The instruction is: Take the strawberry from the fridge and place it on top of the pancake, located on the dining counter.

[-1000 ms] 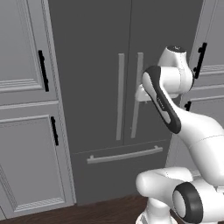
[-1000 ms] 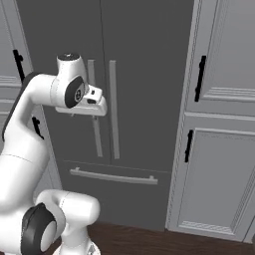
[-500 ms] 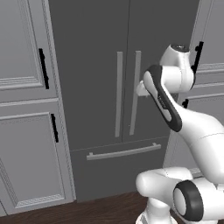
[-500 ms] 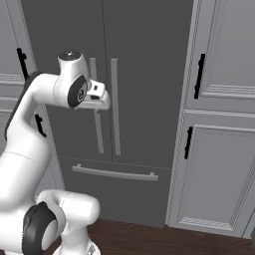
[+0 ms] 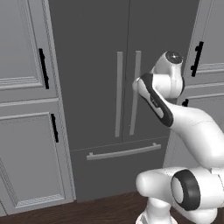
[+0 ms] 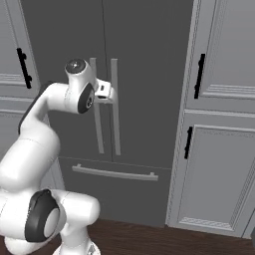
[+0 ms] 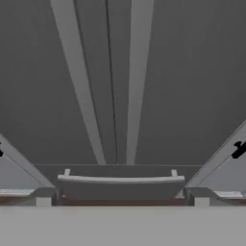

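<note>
Facing the shut fridge [image 5: 100, 78], the tool [image 7: 120, 202] hangs with fingers wide apart before the two door handles [image 7: 113, 86], likely to grasp one.

Flat, even rendered light with no clear source, rather dim. The fridge [image 5: 100, 65] reads matte dark grey without glare; its bar handles [image 5: 127, 98] cast faint shadows. Edges look slightly soft, and the hand view is blurred with converging lines.
</note>
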Tool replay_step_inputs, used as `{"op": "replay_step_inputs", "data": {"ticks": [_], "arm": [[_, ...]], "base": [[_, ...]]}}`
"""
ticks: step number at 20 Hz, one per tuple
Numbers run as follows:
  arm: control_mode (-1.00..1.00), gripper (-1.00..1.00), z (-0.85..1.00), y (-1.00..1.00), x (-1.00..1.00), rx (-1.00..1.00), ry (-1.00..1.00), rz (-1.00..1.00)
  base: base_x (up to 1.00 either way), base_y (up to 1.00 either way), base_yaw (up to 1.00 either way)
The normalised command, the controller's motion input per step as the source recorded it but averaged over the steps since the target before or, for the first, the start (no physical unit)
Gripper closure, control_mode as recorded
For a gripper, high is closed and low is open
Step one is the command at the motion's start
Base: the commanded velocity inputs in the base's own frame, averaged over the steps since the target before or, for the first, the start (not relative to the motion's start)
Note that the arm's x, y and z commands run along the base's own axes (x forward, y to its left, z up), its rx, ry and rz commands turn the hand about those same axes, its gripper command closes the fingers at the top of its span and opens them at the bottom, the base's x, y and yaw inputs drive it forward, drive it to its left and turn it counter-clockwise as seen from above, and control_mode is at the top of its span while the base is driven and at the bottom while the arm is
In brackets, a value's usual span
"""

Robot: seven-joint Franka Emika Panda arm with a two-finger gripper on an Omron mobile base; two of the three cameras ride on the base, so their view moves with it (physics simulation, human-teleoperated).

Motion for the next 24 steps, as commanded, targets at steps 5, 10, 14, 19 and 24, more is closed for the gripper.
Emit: {"op": "replay_step_inputs", "data": {"ticks": [5,10,14,19,24], "arm": [[-1.0,-1.0,-0.11,-0.06,0.5,0.0,-0.1,0.0],[-1.0,-1.0,-0.1,-0.23,0.37,0.01,-0.1,0.0],[-1.0,-1.0,-0.14,-0.07,0.44,0.0,-0.06,0.0],[-1.0,-1.0,-0.17,0.0,0.57,0.0,-0.02,0.0],[-1.0,-1.0,-0.13,0.0,0.5,0.01,0.0,0.0]], "base": [[0.0,0.0,0.0],[0.0,0.0,0.0],[0.0,0.0,0.0],[0.0,0.0,0.0],[0.0,0.0,0.0]]}}
